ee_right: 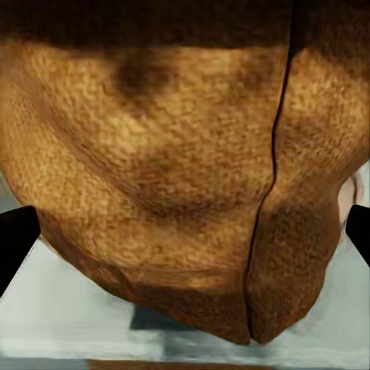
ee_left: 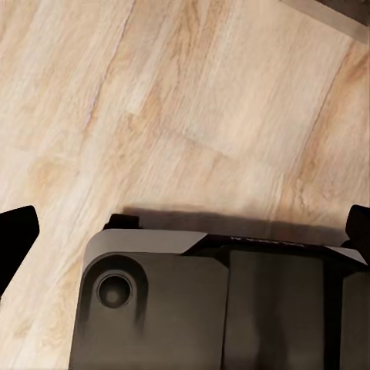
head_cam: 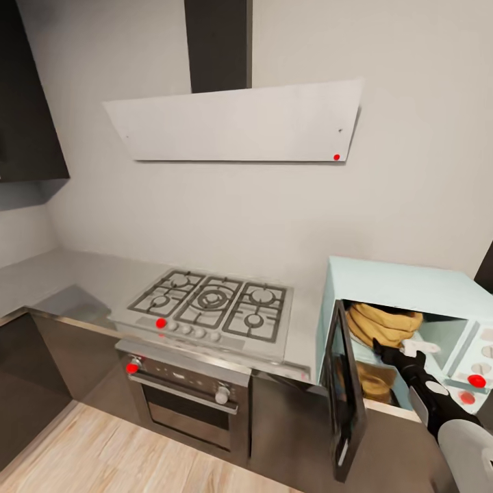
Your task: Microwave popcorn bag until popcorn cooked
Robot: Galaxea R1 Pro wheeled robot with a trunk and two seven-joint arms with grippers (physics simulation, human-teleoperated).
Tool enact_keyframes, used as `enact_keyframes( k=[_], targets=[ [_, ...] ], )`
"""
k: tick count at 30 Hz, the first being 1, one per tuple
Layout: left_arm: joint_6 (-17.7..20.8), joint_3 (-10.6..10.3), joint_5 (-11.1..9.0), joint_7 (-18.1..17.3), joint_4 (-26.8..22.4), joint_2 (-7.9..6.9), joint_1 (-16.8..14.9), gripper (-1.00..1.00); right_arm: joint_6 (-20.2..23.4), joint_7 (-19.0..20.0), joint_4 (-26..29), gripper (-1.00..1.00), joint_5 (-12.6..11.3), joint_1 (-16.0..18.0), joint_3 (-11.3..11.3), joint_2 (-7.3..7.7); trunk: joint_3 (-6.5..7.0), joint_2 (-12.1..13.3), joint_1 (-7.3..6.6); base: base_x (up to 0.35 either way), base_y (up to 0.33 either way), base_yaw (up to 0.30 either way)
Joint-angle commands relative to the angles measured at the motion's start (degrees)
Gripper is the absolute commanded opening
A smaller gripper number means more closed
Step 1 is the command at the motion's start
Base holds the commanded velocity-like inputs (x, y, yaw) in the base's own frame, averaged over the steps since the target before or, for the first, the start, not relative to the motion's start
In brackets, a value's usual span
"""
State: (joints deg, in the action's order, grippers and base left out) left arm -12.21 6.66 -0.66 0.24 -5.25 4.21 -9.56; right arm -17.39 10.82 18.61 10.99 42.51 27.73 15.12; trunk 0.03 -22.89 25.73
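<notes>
The pale mint-blue microwave (head_cam: 404, 284) stands on the steel countertop (head_cam: 82, 281) at the right, its dark glass door (head_cam: 346, 397) swung open toward me. The tan popcorn bag (head_cam: 383, 325) sits inside the cavity. My right gripper (head_cam: 392, 355) reaches into the opening just in front of the bag. In the right wrist view the bag (ee_right: 169, 177) is very close and rests on the pale microwave floor (ee_right: 69, 308), while the right gripper (ee_right: 185, 239) is open with its black fingertips wide apart. The left gripper (ee_left: 185, 235) is open above the wooden floor. The popcorn is hidden.
A gas hob (head_cam: 212, 301) lies left of the microwave, with a stainless steel built-in oven (head_cam: 188, 397) below and a slanted white hood (head_cam: 233, 123) above. The microwave's cream panel with knobs (head_cam: 479, 366) is right of the opening. The robot's base (ee_left: 216, 308) is under the left gripper.
</notes>
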Motion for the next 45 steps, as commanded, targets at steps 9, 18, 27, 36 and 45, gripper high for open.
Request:
enact_keyframes(
  k=[9,18,27,36,45],
  targets=[
    [-0.2,0.3,-0.1,0.0,0.1,0.00,0.0,1.00,-0.3,0.3,0.0,1.00,0.5,0.0,0.5,0.15,-0.02,0.0,0.05,0.105,0.000,0.000],
    [-0.2,0.3,0.0,0.0,0.1,0.00,0.0,1.00,-0.3,0.3,0.0,1.00,0.5,0.0,0.5,0.00,-0.02,0.0,0.05,0.063,0.000,0.000],
    [-0.2,0.3,0.0,0.0,0.1,0.00,0.0,1.00,-0.3,0.3,0.0,1.00,0.5,0.0,0.5,-0.01,-0.02,0.0,0.05,0.045,-0.046,0.000],
    [-0.2,0.3,0.0,0.0,0.1,0.06,0.0,1.00,-0.4,0.3,0.1,1.00,0.5,0.0,0.5,-0.03,-0.02,0.0,0.05,-0.101,-0.010,0.000],
    [-0.2,0.3,0.0,0.0,0.1,0.09,0.0,1.00,-0.4,0.3,0.2,1.00,0.5,0.0,0.5,-0.11,-0.02,0.0,0.05,-0.336,-0.042,0.000]
  ],
)
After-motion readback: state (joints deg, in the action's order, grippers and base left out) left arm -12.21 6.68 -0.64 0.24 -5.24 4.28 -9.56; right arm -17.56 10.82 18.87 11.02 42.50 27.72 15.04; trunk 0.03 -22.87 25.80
